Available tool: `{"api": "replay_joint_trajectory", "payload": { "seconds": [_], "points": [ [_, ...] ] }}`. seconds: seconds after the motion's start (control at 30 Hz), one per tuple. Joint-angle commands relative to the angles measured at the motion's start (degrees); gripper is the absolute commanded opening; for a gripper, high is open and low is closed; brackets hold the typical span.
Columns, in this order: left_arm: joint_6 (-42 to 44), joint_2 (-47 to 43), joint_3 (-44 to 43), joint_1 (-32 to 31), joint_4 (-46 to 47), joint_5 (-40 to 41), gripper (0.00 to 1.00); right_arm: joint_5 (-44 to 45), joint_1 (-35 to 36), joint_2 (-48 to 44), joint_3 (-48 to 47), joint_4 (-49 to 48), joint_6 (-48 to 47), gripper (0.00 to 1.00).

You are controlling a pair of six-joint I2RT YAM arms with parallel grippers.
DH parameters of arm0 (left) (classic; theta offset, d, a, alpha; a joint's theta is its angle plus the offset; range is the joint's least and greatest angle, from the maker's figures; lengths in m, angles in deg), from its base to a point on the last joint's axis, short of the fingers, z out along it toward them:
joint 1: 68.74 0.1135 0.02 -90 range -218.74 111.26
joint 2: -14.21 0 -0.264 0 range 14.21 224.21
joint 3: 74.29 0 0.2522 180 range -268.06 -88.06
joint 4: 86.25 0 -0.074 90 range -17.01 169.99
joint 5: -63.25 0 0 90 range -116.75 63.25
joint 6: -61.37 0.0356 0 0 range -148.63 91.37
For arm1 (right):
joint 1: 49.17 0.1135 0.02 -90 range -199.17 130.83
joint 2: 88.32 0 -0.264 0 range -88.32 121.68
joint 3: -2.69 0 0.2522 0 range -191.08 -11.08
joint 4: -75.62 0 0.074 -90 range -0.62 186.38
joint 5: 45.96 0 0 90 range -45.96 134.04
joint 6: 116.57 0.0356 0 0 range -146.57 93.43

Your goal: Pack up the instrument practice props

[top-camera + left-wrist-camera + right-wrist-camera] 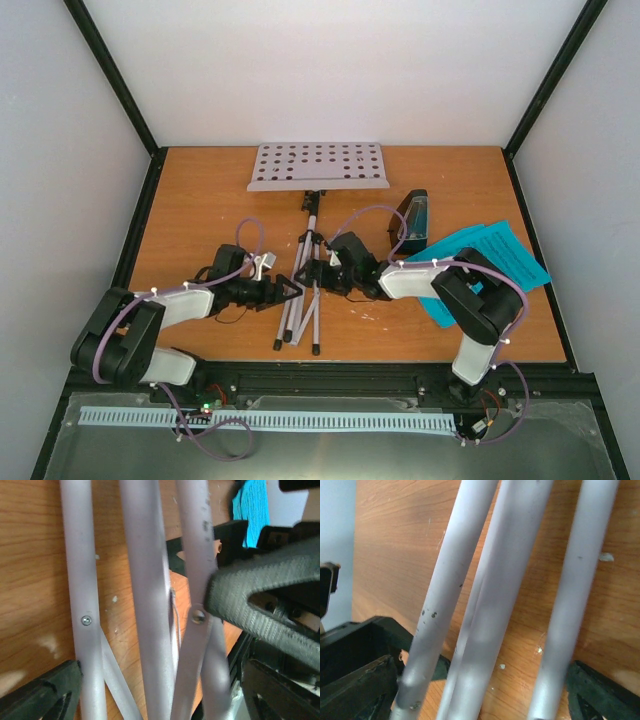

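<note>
On the counter (200, 200) the white music stand (318, 168) lies flat. My left hand (292, 290) and my right hand (318, 270) reach its legs (145, 605) from each side, both with fingers spread apart around them.

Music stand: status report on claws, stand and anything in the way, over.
Left claw open astride the legs. Right claw astride them too, grip unclear. Music stand lying on table. Metronome and cyan pages lie clear to the right.

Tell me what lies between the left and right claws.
Between left claw and right claw: the white tripod music stand's partly spread legs, seen in the top view.
</note>
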Motion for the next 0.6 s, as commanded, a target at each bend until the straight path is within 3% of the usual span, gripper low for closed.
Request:
{"api": "replay_joint_trajectory", "payload": {
  "seconds": [0.0, 0.33, 0.4, 0.5, 0.57],
  "points": [
    [-1.4, 2.3, -0.2, -3.2, 3.1, -2.0, 0.82, -0.5, 1.4, 2.1, -1.4, -1.8, 0.8, 0.84],
    [-1.9, 6.4, -2.1, -5.3, 5.9, -2.6, 0.47, 0.1, 2.4, 3.7, -1.5, -3.8, 2.0, 0.47],
    [-1.9, 7.0, -2.3, -5.5, 6.4, -2.9, 0.44, 0.3, 2.4, 3.8, -1.5, -4.1, 2.2, 0.41],
    [-1.9, 7.1, -2.3, -5.6, 6.4, -2.6, 0.44, 0.6, 2.4, 3.6, -1.3, -4.4, 2.2, 0.41],
    [-1.8, 6.4, -2.3, -5.6, 5.5, -1.4, 0.52, 1.1, 2.5, 3.0, -1.1, -4.3, 2.0, 0.45]
  ]
}}
